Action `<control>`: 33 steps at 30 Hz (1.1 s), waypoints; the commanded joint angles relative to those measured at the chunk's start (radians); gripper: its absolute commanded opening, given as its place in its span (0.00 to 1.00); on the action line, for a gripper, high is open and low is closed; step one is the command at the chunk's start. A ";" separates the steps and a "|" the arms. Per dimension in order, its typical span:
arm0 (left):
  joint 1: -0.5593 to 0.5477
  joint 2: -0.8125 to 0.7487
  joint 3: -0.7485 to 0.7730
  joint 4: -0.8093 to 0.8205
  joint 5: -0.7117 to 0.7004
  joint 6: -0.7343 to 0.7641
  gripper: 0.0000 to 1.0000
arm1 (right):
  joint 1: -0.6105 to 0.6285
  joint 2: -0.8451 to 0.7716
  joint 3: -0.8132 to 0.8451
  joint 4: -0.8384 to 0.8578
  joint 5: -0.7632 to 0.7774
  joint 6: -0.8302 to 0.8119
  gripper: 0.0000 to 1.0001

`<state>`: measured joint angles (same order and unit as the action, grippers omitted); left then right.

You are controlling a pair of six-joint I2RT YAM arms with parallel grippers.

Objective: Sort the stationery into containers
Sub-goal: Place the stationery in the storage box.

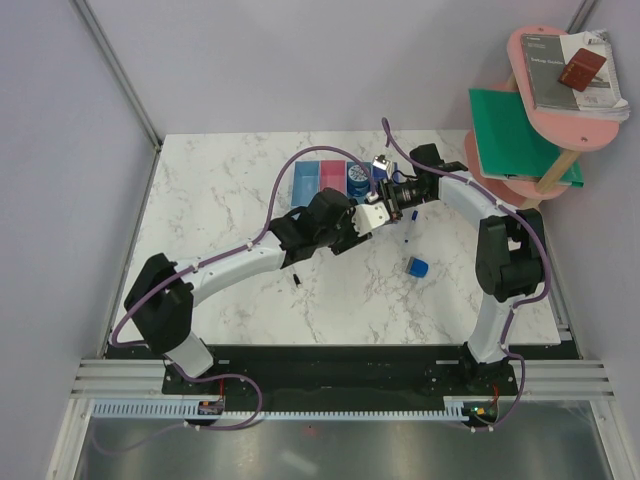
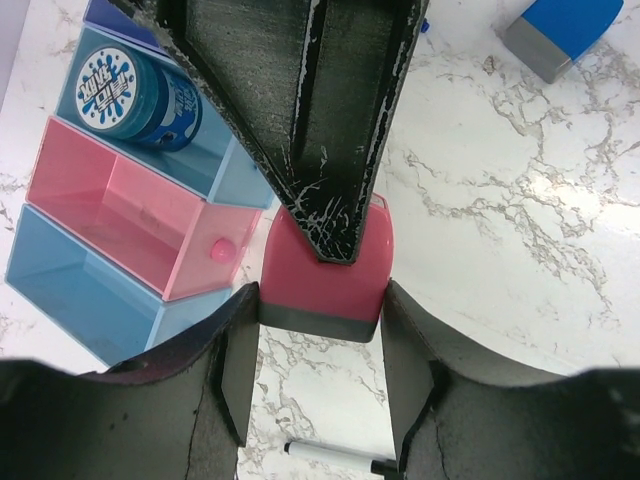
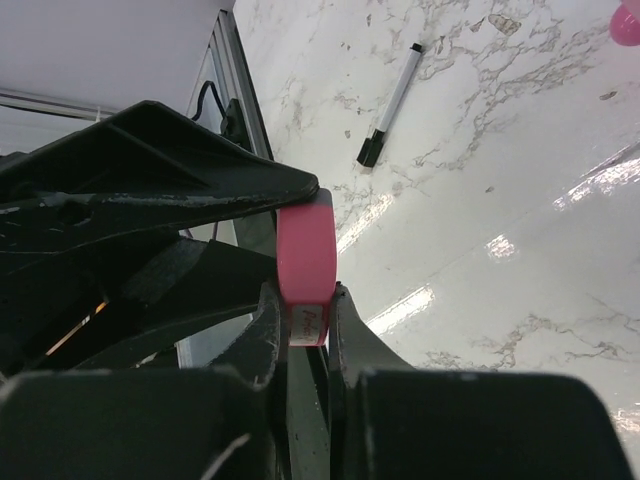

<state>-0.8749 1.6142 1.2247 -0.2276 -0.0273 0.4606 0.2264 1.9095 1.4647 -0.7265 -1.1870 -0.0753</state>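
Note:
A pink-grey eraser [image 2: 322, 275] hangs above the table with both grippers on it. My left gripper [image 2: 320, 305] is shut across its grey end, one finger on each side. From the opposite side my right gripper [image 3: 306, 300] is shut on the eraser [image 3: 305, 250], pinching its thin faces. In the top view the two grippers meet nose to nose, left [image 1: 372, 214] and right [image 1: 388, 200], just in front of the containers [image 1: 320, 177]. The pink bin [image 2: 120, 200] and the light blue bin [image 2: 70, 285] beside it hold nothing. A blue round tin [image 2: 135, 100] sits in the third bin.
A blue block [image 1: 417, 267] with a grey end [image 2: 560, 35] lies on the marble right of centre. A blue-capped white marker [image 1: 409, 230] lies near it. A white pen with a black cap [image 2: 335, 458] lies under my left wrist. A pink shelf [image 1: 560, 90] with books and a green folder stands far right.

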 commanded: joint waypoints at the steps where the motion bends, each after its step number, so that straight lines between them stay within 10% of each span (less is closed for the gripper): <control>1: -0.009 0.009 0.027 0.039 -0.016 -0.016 0.28 | 0.004 -0.029 0.017 0.012 -0.014 -0.027 0.00; 8: -0.010 -0.104 -0.068 0.008 -0.178 0.045 0.68 | 0.005 -0.040 0.025 0.007 0.027 -0.032 0.00; 22: 0.047 -0.514 -0.318 -0.318 -0.223 0.105 0.80 | 0.109 0.037 0.291 -0.085 0.446 -0.170 0.00; 33: 0.131 -0.524 -0.258 -0.431 -0.040 0.030 0.85 | 0.223 0.245 0.675 -0.074 0.927 -0.308 0.00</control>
<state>-0.7578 1.0782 0.9230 -0.6262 -0.1345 0.5201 0.4324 2.0781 2.0125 -0.8082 -0.4553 -0.3031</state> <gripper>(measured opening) 0.851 0.136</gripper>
